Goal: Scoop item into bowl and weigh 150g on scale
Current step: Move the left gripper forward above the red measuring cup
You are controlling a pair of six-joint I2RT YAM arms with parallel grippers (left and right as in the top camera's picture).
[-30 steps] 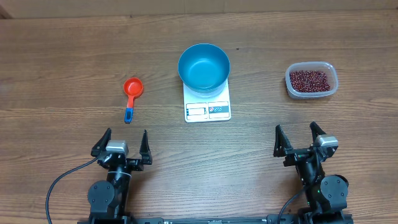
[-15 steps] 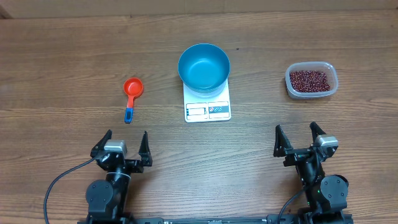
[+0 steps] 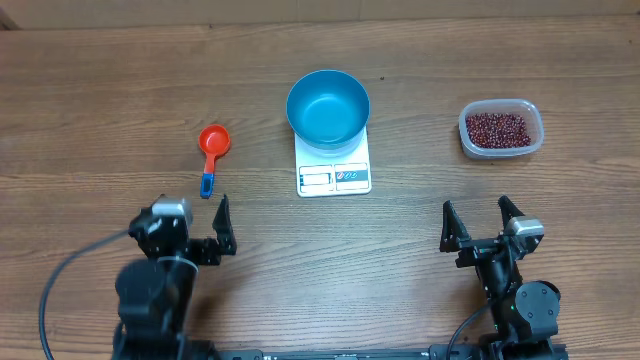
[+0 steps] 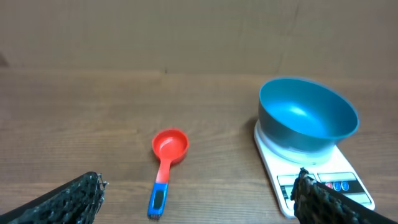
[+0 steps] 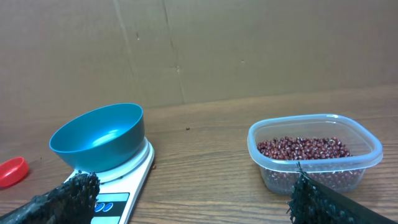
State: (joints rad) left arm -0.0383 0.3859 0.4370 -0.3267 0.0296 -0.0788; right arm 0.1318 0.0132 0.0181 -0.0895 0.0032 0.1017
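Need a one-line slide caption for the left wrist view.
Open left pincer faces the red scoop; empty blue bowl sits on the white scale beside it.

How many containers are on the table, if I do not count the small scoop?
2. The blue bowl sits on the white scale, at the middle. The clear tub, holding the beans, stands to the right. None seems hidden.

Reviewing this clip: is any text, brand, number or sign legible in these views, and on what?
scale front edge: display and coloured label, both too small and blurred to read.
red scoop, blue bowl, clear tub: no markings visible.
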